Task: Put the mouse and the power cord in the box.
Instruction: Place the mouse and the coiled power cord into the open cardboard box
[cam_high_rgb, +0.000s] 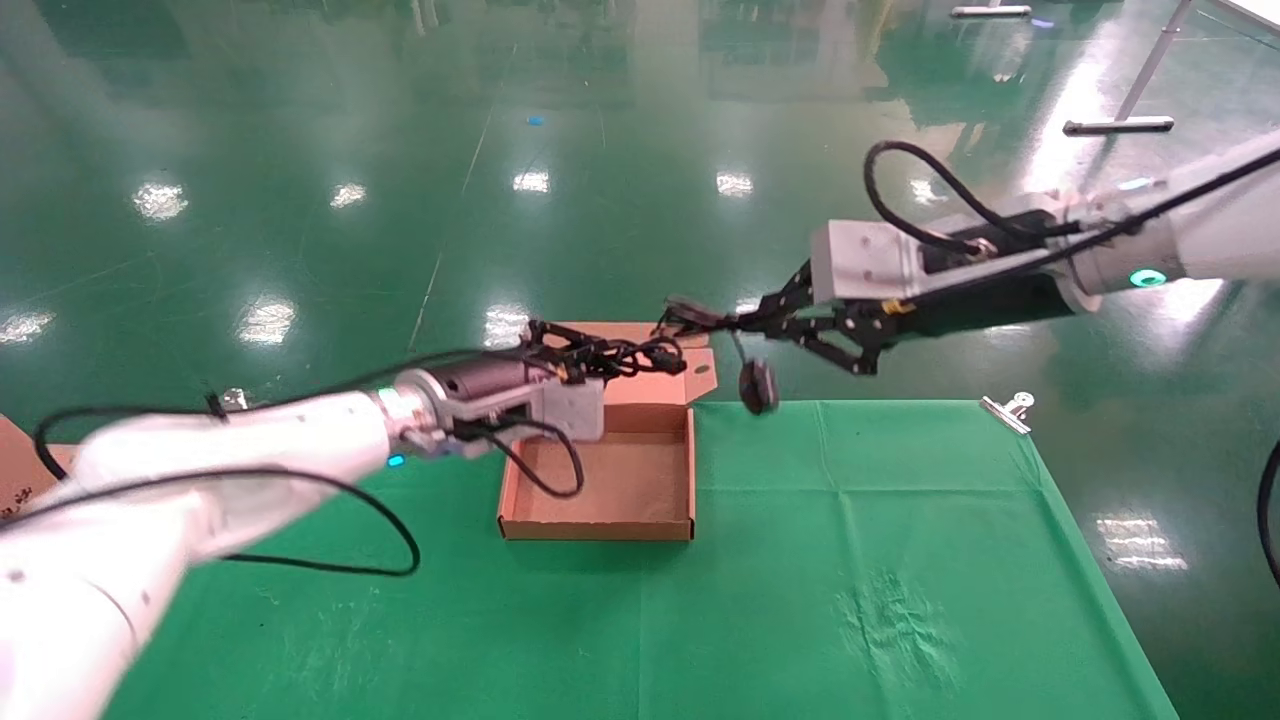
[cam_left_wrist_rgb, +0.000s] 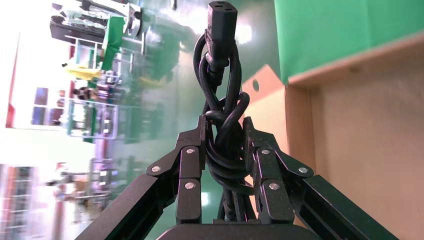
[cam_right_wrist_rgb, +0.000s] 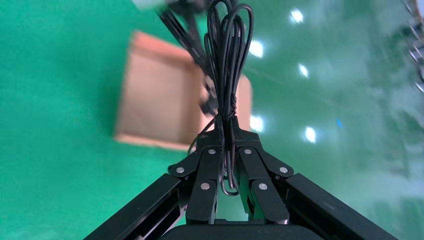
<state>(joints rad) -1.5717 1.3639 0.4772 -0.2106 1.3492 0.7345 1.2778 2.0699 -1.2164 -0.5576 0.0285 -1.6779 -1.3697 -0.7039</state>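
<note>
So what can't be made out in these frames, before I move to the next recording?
- Head view: the far-left part of the box floor is behind the left tool.
- Right wrist view: the mouse body is out of sight below the right tool; only its wire shows.
- Left wrist view: the power cord lower end is hidden by the tool.

Box (cam_high_rgb: 640, 480) plain tan cardboard. Power cord (cam_left_wrist_rgb: 222, 100) black, mouse (cam_high_rgb: 757, 385) black (its thin wire too). Tablecloth (cam_high_rgb: 850, 560) solid green. Floor (cam_high_rgb: 400, 150) glossy darker green. Both grippers black.
</note>
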